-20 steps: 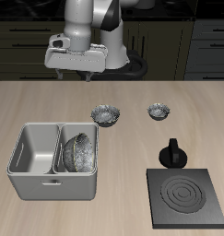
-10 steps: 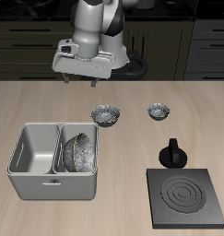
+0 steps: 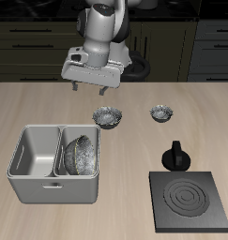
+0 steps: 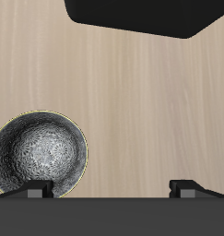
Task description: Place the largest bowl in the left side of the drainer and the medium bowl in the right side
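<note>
Gripper shifted toward the speckled medium bowl, fingers spread and empty, while the crinkly largest bowl leans inside the grey rounded drainer.

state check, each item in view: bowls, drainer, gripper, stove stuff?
largest bowl: tilted inside one drainer compartment
drainer: other compartment empty
medium bowl: upright on table, empty
smallest bowl: upright on table, empty
gripper: open, holding nothing, above table
stove knob: upright beside stove plate
</note>
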{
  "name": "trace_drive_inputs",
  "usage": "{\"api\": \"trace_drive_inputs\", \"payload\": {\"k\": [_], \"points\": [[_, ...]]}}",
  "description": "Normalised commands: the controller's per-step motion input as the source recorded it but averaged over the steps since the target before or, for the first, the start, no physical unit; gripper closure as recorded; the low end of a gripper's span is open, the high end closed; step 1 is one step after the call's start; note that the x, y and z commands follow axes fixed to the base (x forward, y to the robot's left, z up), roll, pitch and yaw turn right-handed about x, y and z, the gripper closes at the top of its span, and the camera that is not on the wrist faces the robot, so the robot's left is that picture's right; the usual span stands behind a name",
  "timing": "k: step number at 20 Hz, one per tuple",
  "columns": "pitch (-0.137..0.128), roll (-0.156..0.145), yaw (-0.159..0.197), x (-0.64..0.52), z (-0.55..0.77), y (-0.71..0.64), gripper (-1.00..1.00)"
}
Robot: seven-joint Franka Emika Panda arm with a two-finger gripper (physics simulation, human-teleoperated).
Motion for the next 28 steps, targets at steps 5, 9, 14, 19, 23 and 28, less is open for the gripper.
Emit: {"api": "trace_drive_inputs", "payload": {"k": [5,9,14,19,23,28], "points": [[0.024,0.029,0.013,0.01,-0.21,0.13,-1.00],[0.011,0.025,-0.010,-0.01,-0.18,0.08,-1.00],[0.039,0.015,-0.007,0.03,-0.26,-0.04,-1.00],[0.066,0.030,-0.011,0.00,-0.40,0.05,-1.00],[0.026,0.019,-0.004,-0.04,-0.16,0.03,-1.00],[0.045,0.036,0.012,-0.02,-0.26,0.02,-1.00]]}}
